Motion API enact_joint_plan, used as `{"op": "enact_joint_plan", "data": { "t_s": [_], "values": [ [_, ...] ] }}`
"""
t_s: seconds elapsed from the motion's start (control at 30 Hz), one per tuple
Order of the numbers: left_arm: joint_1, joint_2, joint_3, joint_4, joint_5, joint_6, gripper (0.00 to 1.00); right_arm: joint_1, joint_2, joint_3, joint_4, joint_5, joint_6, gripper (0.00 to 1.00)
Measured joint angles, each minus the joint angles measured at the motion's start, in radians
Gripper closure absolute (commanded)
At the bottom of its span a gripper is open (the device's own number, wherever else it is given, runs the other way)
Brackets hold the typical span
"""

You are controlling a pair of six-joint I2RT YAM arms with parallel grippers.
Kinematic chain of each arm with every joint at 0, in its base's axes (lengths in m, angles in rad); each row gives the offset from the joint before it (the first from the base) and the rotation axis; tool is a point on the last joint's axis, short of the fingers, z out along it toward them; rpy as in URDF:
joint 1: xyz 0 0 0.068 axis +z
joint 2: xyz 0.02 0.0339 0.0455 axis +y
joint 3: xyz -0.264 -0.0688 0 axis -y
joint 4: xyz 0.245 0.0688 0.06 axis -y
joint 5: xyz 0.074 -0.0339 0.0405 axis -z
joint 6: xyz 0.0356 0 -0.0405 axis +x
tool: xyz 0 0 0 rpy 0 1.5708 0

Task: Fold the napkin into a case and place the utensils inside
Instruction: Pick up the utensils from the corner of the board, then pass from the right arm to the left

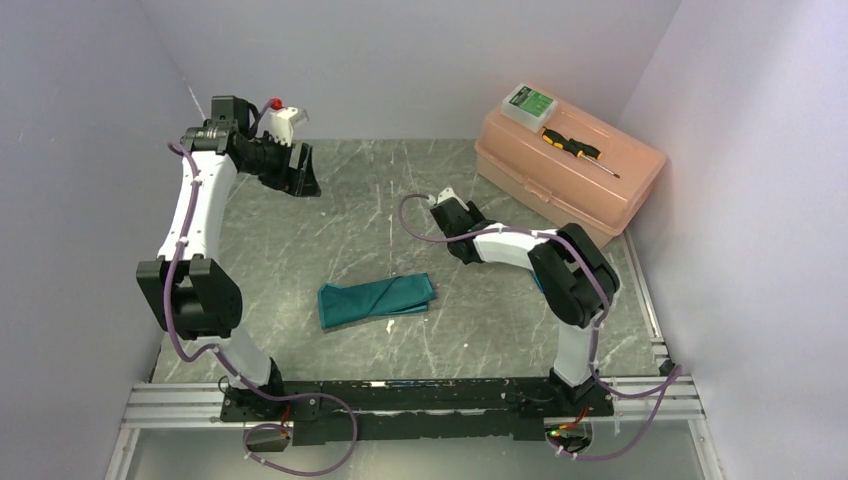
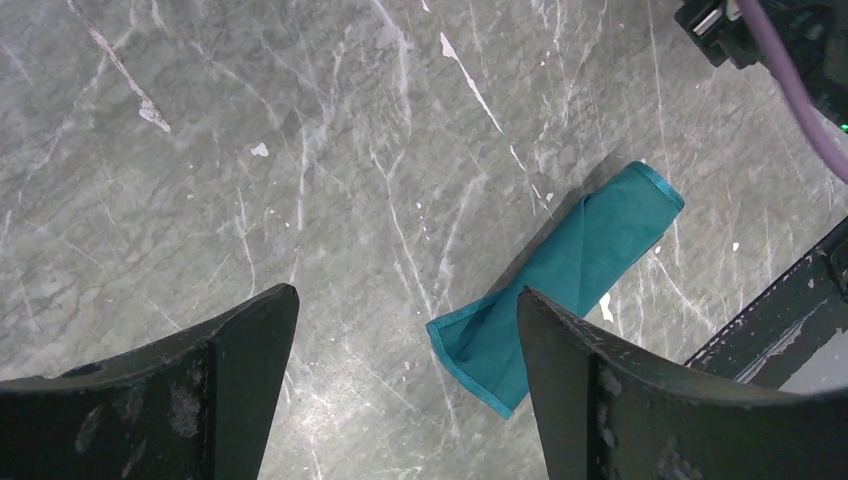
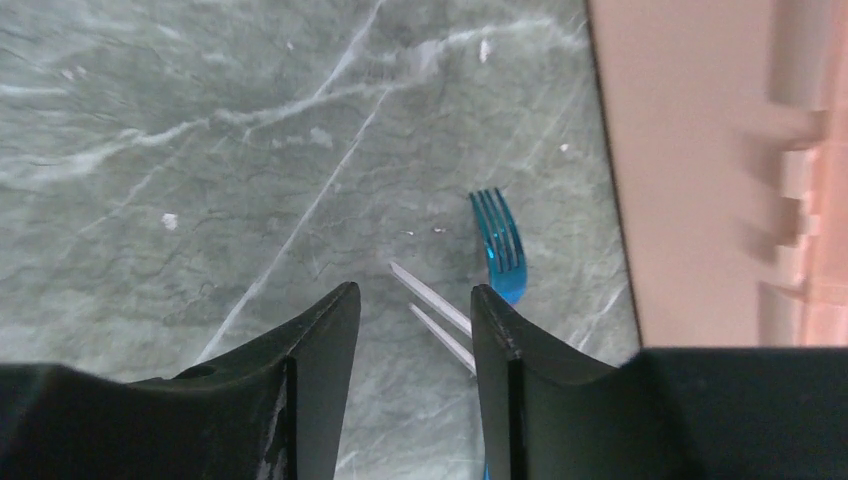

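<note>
Right end effector point(image 3: 415, 295), jaws apart and empty, hovers over the blue fork point(image 3: 497, 240) and two white sticks point(image 3: 430, 297) by the pink box point(image 3: 700, 150); left end effector point(image 2: 407, 300) gapes wide. Folded napkin point(image 1: 377, 300) lies on the worktop point(image 1: 400, 200), well apart; loading it is not yet done

The napkin point(image 1: 377, 300) is showing solid teal with a slight sheen. The fork point(image 3: 499, 245) is gleaming translucent blue, and the two sticks point(image 3: 430, 297) are showing white. The table point(image 1: 400, 190) is displaying grey marbling with white veins, and the toolbox point(image 1: 530, 172) is showing pale peach.
</note>
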Motion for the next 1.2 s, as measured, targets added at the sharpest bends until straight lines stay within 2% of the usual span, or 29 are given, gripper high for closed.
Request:
{"op": "enact_joint_plan", "data": {
  "t_s": [0.1,0.43,0.93,1.07,1.2],
  "values": [
    [0.000,0.002,0.000,-0.002,0.000,0.000,0.15,-0.019,0.043,0.000,0.000,-0.017,0.002,0.60],
    [0.000,0.003,0.001,-0.003,0.000,-0.005,0.16,-0.033,0.068,0.002,0.032,-0.021,-0.002,1.00],
    [0.000,0.016,0.001,-0.002,0.024,-0.034,0.18,-0.023,-0.041,0.064,0.050,-0.003,-0.028,1.00],
    [-0.010,0.016,-0.008,0.013,0.054,-0.043,0.07,-0.018,-0.082,0.142,-0.026,-0.033,0.045,1.00],
    [-0.090,0.002,-0.094,0.072,0.108,-0.055,0.06,-0.016,-0.205,0.198,-0.098,-0.136,0.168,1.00]
  ]
}}
